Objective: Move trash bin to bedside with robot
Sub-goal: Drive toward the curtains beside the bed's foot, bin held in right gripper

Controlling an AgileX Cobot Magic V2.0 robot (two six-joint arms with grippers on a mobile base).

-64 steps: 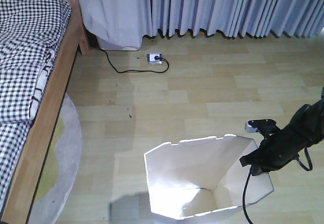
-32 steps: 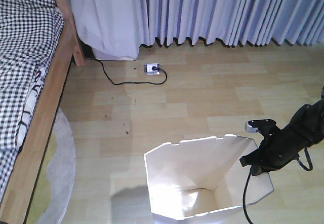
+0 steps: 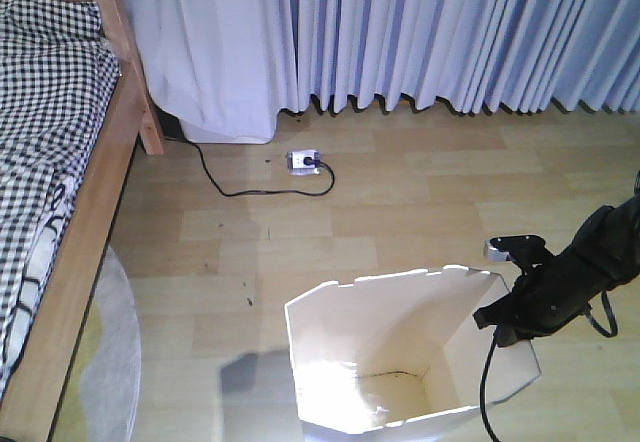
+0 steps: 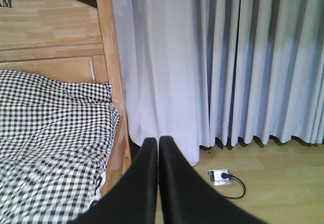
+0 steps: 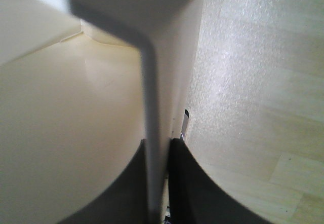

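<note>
- The trash bin is held up off the wooden floor. Its right-hand wall is caught between the fingers of the right gripper, and the body of the bin lies to that gripper's left.
- In the right wrist view, the right gripper is narrowed onto the thin rim of the trash bin. One dark finger is inside the wall and one outside, both pressing on it.
- The bin's interior shows cream walls and a bare bottom, with small notches along the rim.
- A small grey-topped block sits on the right arm just above the gripper. A black cable hangs below it, against the bin's outer wall.
- The left gripper holds nothing. Its two black fingers are drawn together with only a hairline gap between them.
- The bed lies ahead and to the left of the left gripper, with a light wooden post and headboard. The checked bedding lies just left of the fingertips in that view.
- From the front, the bed frame is well apart from the right gripper, far to its left across open floor. The bin is not beside it.
- A pale rug lies on the floor against the bed frame.
- A floor socket with a black lead lies ahead of the bin, near the curtains.
</note>
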